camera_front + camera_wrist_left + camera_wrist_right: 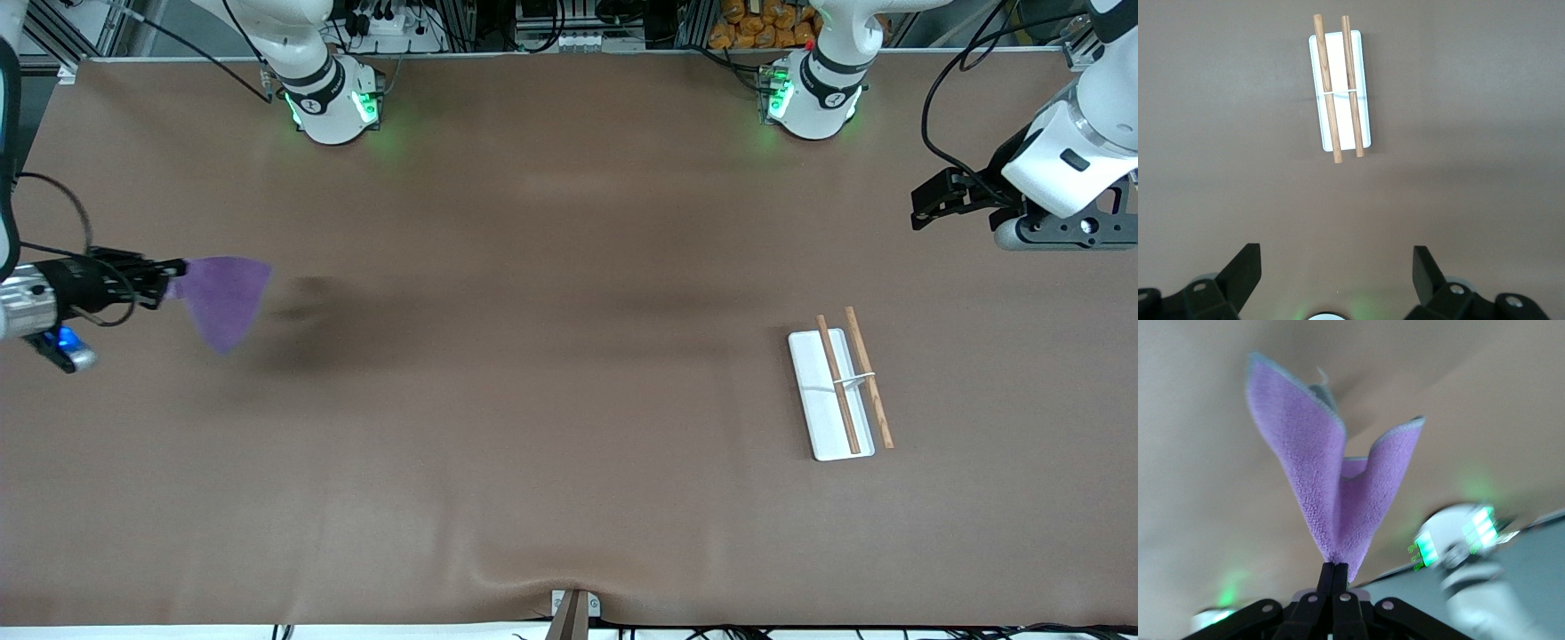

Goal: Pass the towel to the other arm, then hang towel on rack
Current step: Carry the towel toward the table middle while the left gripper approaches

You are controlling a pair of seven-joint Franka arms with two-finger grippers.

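My right gripper (175,267) is shut on a corner of the purple towel (222,298) and holds it up in the air over the right arm's end of the table. In the right wrist view the towel (1331,497) fans out from the closed fingertips, with a grey edge showing. The rack (840,384), a white tray with two wooden rods, lies flat on the table toward the left arm's end; it also shows in the left wrist view (1340,87). My left gripper (925,203) is open and empty, up in the air over the table's left-arm end.
The table (533,427) is a brown cloth surface. The two arm bases (333,102) stand along its edge farthest from the front camera. A small metal bracket (573,609) sits at the table's nearest edge.
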